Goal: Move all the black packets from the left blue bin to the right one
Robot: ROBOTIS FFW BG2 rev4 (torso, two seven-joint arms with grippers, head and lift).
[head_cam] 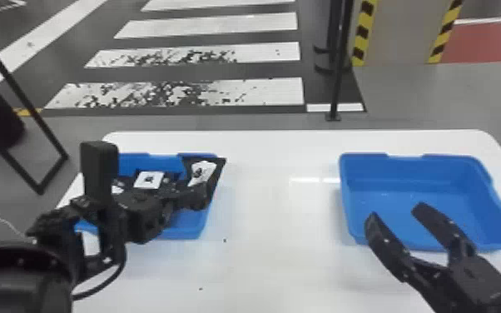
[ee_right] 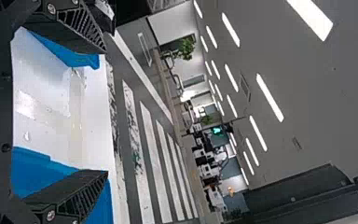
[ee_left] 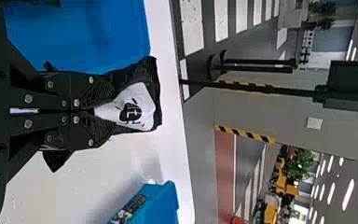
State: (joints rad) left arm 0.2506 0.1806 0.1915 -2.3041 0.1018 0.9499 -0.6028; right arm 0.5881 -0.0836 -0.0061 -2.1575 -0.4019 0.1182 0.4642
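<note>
The left gripper point(head_cam: 199, 195) is at the right side of the left blue bin point(head_cam: 197, 232), its 2 fingers pressed together on a black packet point(head_cam: 201, 171) with a white label. In the head view the packet is tilted and overlaps the bin's right side; whether it touches the rim I cannot tell. The left wrist view shows the left gripper point(ee_left: 113, 111) pinching the packet, which sticks out past the 2 fingertips, its label partly between them.

At least 1 more black packet point(head_cam: 149, 180) with a white label lies in the left bin, behind the left arm. The arm hides part of the bin, so I cannot give a full count.

The right gripper point(head_cam: 396, 209) is over the near part of the right blue bin point(head_cam: 414, 166), with its 2 fingers spread apart and nothing between them.

Both bins are on a white table point(head_cam: 270, 258), well apart from each other. Beyond the table, the floor has white stripes point(head_cam: 220, 23), and a thin black post point(head_cam: 338, 79) stands near a pillar point(head_cam: 401, 31) with yellow and black edges.
</note>
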